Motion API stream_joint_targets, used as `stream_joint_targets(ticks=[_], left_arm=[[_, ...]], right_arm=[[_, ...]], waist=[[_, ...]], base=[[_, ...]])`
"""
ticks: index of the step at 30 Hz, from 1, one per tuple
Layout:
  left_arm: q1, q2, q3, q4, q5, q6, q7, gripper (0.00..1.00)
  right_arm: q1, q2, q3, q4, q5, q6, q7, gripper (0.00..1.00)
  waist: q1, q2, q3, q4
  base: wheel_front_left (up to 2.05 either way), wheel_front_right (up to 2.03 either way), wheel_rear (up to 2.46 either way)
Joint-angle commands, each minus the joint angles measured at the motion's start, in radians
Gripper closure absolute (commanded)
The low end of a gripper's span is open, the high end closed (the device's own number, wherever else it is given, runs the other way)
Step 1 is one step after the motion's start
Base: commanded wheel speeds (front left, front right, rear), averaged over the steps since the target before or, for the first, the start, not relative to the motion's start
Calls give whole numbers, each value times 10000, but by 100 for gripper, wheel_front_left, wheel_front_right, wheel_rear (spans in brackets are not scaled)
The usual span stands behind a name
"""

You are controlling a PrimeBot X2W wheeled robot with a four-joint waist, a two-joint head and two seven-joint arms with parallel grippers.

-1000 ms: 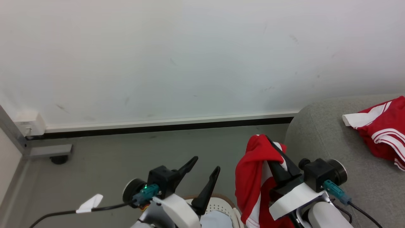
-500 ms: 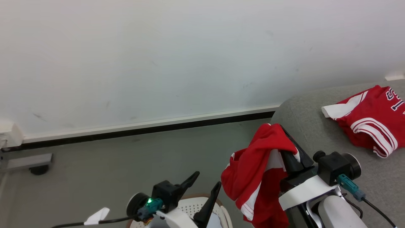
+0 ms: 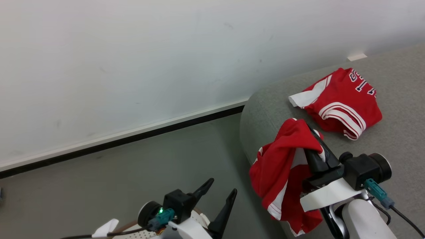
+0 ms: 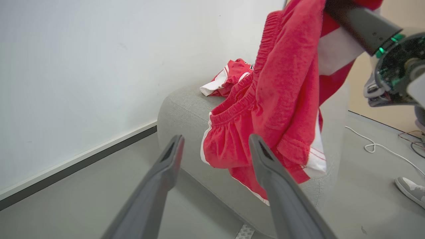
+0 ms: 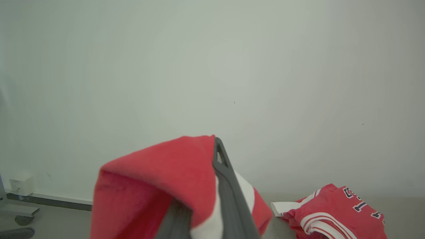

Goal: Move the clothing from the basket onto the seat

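The right claw [image 3: 311, 133] is pinched tight on a red garment [image 3: 280, 166], which hangs at the rounded end of the grey seat [image 3: 398, 139]; another red jersey [image 3: 342, 99] lies crumpled on top of it; the left claw [image 3: 222, 186] stands spread, holding nothing.

Two garments [image 3: 282, 162] [image 3: 345, 99], one seat [image 3: 398, 139], one basket [image 3: 137, 234], two claws [image 3: 222, 186] [image 3: 313, 136].

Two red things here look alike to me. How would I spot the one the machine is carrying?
Find the big grey sofa on the right. Over its rounded end, a red garment with white trim hangs bunched from the shut right gripper. The other red garment, which has dark lettering, lies on the seat with nothing gripping it.
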State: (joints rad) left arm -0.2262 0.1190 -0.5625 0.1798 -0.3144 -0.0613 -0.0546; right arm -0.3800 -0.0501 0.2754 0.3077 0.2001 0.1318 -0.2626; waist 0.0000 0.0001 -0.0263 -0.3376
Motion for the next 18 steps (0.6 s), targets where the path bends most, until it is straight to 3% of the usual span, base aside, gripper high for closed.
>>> stream_joint_targets(ticks=[1,9,18], left_arm=[[-99,13,-37,-24,-48,-29,-72,0],[-556,8,-282,-246,145,-88,27,0],[-2191,237,-632,-858,567,-406,345,0]], right_arm=[[36,-11,-119,-93,-101,-22,-31,100],[-485,-265,-797,-615,-71,-24,255,100],[-2437,-908,-2318,-1012,95,-22,693,100]], waist=[[0,-1,188,-406],[0,-1,1128,-843],[0,-1,3558,-29]], base=[[0,0,0],[0,0,0],[0,0,0]])
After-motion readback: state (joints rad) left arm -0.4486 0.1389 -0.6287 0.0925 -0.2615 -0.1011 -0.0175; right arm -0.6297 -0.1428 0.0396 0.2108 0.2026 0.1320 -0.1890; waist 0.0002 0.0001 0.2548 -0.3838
